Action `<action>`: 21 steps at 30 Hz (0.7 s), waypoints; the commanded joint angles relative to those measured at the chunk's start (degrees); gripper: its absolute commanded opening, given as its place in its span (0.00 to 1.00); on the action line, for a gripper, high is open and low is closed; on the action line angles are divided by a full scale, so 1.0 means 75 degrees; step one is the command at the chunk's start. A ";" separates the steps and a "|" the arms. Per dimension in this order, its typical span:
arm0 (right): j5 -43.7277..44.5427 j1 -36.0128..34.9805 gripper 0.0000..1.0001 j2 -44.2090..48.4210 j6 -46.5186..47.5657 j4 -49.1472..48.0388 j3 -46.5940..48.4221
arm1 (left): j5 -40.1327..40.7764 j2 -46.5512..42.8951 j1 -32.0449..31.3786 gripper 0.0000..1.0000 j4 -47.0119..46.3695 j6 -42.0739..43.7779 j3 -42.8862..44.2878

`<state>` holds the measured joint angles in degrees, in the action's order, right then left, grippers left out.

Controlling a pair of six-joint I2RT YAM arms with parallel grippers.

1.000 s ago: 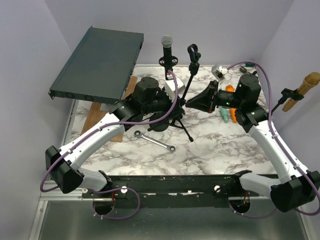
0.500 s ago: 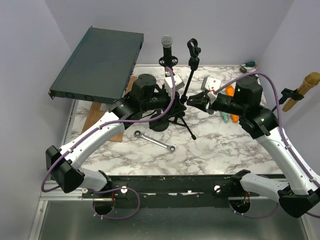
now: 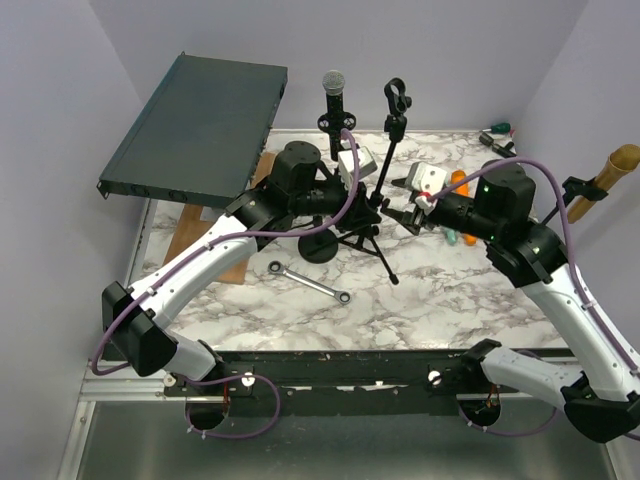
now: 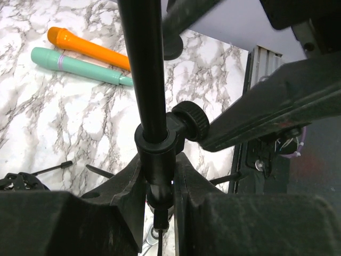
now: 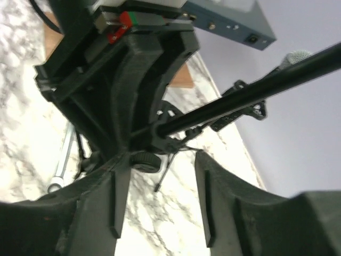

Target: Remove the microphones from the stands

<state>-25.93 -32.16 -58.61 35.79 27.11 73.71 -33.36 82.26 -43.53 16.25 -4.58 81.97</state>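
Note:
A black microphone (image 3: 333, 86) with a silver grille stands upright in the clip of a round-based stand (image 3: 322, 245) at the back. Its grille (image 5: 296, 56) shows faintly in the right wrist view. Beside it leans a tripod stand (image 3: 385, 150) whose clip holds nothing. My left gripper (image 3: 362, 211) is shut on that tripod stand's pole (image 4: 146, 69) just under the collar, its fingers (image 4: 120, 200) pressed on both sides. My right gripper (image 3: 402, 206) is open right of the pole with nothing between its fingers (image 5: 224, 202), facing the clamp knob (image 5: 144, 160).
A dark rack unit (image 3: 195, 125) leans at the back left over a wooden board (image 3: 215, 245). A wrench (image 3: 310, 282) lies near the front. An orange handle (image 4: 88, 45) and a teal one (image 4: 80, 64) lie at the right. A white box (image 3: 426, 180) is mounted on my right gripper.
My right gripper has opened and drawn back to the right, away from the tripod stand's pole. The left gripper keeps its grip, and the pole has shifted slightly right.

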 commanded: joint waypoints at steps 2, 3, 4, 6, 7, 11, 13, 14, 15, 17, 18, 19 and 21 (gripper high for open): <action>0.0095 0.0316 0.65 0.0443 -0.1099 -0.0475 0.0307 | -0.0510 -0.0034 -0.0091 0.00 0.0164 0.0088 0.0190; 0.0035 0.0398 0.67 0.0500 -0.1461 -0.0574 0.0325 | -0.0499 -0.0056 -0.0092 0.00 0.0167 0.0115 0.0159; 0.0003 0.0489 0.68 0.0538 -0.1749 -0.0660 0.0335 | -0.0489 -0.0076 -0.0091 0.00 0.0151 0.0128 0.0132; -0.0136 0.0687 0.69 0.0581 -0.2360 -0.0764 0.0423 | -0.0462 -0.0138 -0.0091 0.00 0.0118 0.0149 0.0055; -0.0282 0.0791 0.69 0.0575 -0.2666 -0.0789 0.0459 | -0.0463 -0.0165 -0.0091 0.00 0.0108 0.0164 0.0023; -0.1036 0.1233 0.68 0.0389 -0.3880 -0.0973 0.0425 | -0.0349 -0.0255 -0.0091 0.00 0.0072 0.0200 -0.0064; -0.1675 0.1459 0.67 0.0274 -0.4456 -0.1190 0.0162 | -0.0270 -0.0291 -0.0091 0.00 0.0040 0.0200 -0.0107; -0.1963 0.1553 0.67 0.0213 -0.4734 -0.1370 -0.0010 | -0.0231 -0.0304 -0.0091 0.00 0.0027 0.0195 -0.0119; -0.2254 0.1651 0.67 0.0167 -0.5171 -0.1548 -0.0216 | -0.0186 -0.0324 -0.0091 0.00 0.0018 0.0167 -0.0150; -0.2583 0.1815 0.66 0.0095 -0.5686 -0.1940 -0.0599 | -0.0068 -0.0342 -0.0091 0.00 -0.0040 0.0125 -0.0186; -0.2679 0.1865 0.65 0.0065 -0.5869 -0.2101 -0.0758 | -0.0018 -0.0345 -0.0091 0.00 -0.0064 0.0118 -0.0195; -0.2747 0.1912 0.64 0.0040 -0.5985 -0.2207 -0.0874 | 0.0016 -0.0359 -0.0091 0.00 -0.0070 0.0101 -0.0204; -0.3000 0.1970 0.63 -0.0023 -0.6325 -0.2505 -0.1111 | 0.0108 -0.0384 -0.0091 0.00 -0.0109 0.0078 -0.0207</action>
<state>-41.30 -18.50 -57.80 -2.22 14.13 68.73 -34.17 82.19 -43.97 19.38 -3.88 80.42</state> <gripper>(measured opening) 0.640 0.215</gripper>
